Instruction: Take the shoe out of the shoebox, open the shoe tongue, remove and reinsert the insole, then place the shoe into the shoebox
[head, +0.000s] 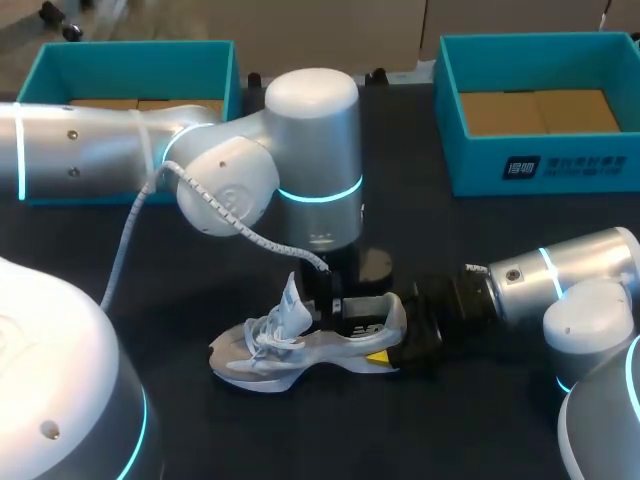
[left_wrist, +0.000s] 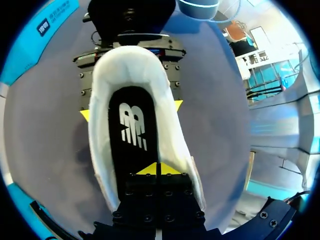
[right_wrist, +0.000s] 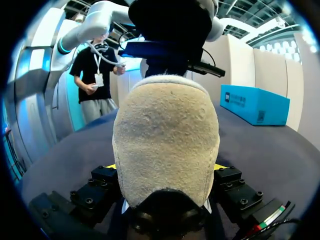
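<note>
A grey-white shoe (head: 270, 352) lies on the dark table, toe toward my left, tongue and laces pulled up. From the right, my right gripper (head: 392, 345) clamps its heel, one finger on each side; the right wrist view shows the suede heel (right_wrist: 165, 135) filling the space between those fingers (right_wrist: 102, 180). My left gripper (head: 328, 308) comes straight down into the shoe's opening. Seen from the left wrist, its yellow tips (left_wrist: 159, 169) are pressed together over the black insole (left_wrist: 132, 125), which lies flat inside the white collar (left_wrist: 100, 150). Whether they pinch the insole is not visible.
Two open teal shoeboxes stand at the back of the table, one at the left (head: 130, 48) and one at the right (head: 545, 165), each showing a brown cardboard bottom. Bare dark tabletop (head: 460, 420) lies in front of the shoe.
</note>
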